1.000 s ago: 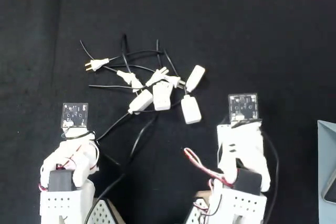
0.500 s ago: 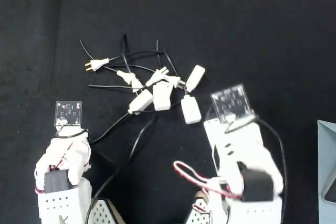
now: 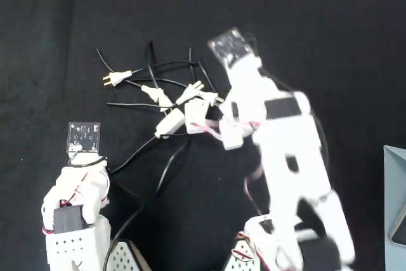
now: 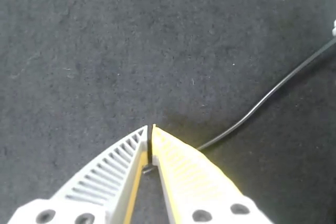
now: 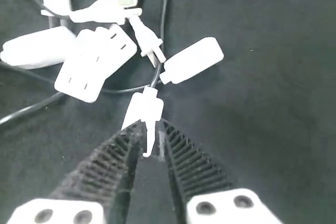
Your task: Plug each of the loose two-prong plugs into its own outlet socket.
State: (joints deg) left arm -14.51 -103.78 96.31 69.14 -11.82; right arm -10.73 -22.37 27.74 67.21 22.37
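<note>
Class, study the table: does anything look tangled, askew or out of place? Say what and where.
Yes: mid-table, the white plugs, socket blocks and black cords lie in one tangled heap, cords crossing, pieces pointing every way.

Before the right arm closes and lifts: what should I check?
1. Aim: right gripper is over a socket block, not at a plug: not ok.
2. Seating: no prongs lie between the fingers: not ok.
3. Grip: fingers nearly shut, not open: not ok.
4. Free lift: the cord passes by a second plug: cannot tell.
5. Target: socket block shows its slots: ok.
6. Other arm: left gripper is shut over a black cord, away from the pile: ok.
</note>
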